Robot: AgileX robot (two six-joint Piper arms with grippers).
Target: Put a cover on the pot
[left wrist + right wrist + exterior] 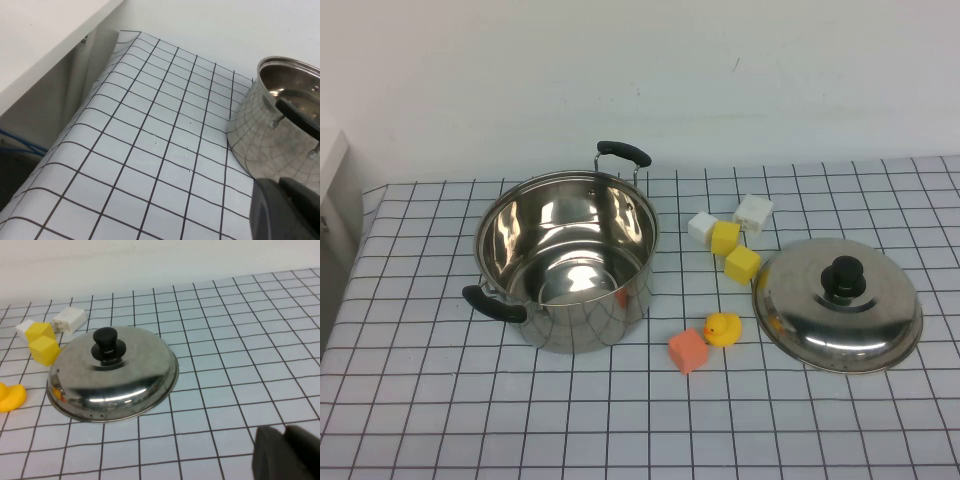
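Note:
The pot, large, shiny steel with two black side handles, stands open and empty left of centre on the checked cloth. It also shows in the left wrist view. The domed steel lid with a black knob lies on the cloth to the pot's right, and shows in the right wrist view. Neither arm shows in the high view. My left gripper hangs shut and empty in front of the pot. My right gripper is shut and empty, to the right of the lid.
Between pot and lid lie two yellow blocks, two white blocks, a yellow duck and a pink block. The cloth's left edge drops off beside a white shelf.

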